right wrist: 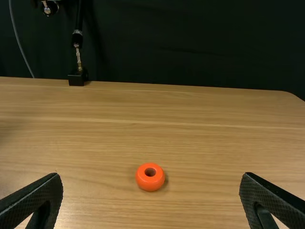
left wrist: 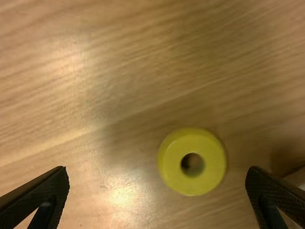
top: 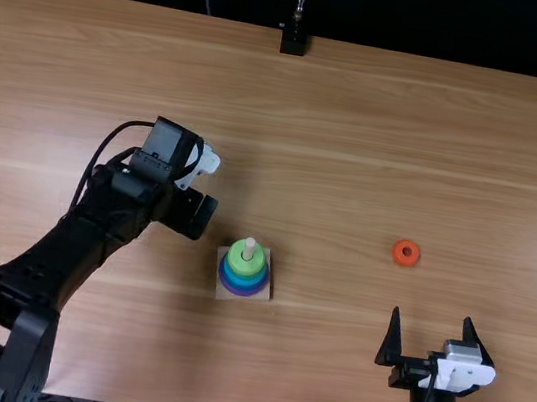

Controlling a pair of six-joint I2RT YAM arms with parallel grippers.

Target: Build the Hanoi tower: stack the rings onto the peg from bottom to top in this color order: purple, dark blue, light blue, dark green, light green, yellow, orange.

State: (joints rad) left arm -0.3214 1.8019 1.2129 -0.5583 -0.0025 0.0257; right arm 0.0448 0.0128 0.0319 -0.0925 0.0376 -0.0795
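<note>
Top view has the left gripper (top: 189,213) pointing down; the left wrist view shows its jaws spread, the yellow ring (left wrist: 174,162) lying flat and untouched on the table (top: 361,124) beneath it. Just to the near right, a square base (top: 222,293) bears the peg (top: 249,250), where a light green ring (top: 237,262) sits above blue rings (top: 244,281) and a purple ring (top: 242,292). Well off to the right lies the orange ring (top: 405,259), on the far side of the right gripper (top: 432,315), whose jaws stand wide apart too.
</note>
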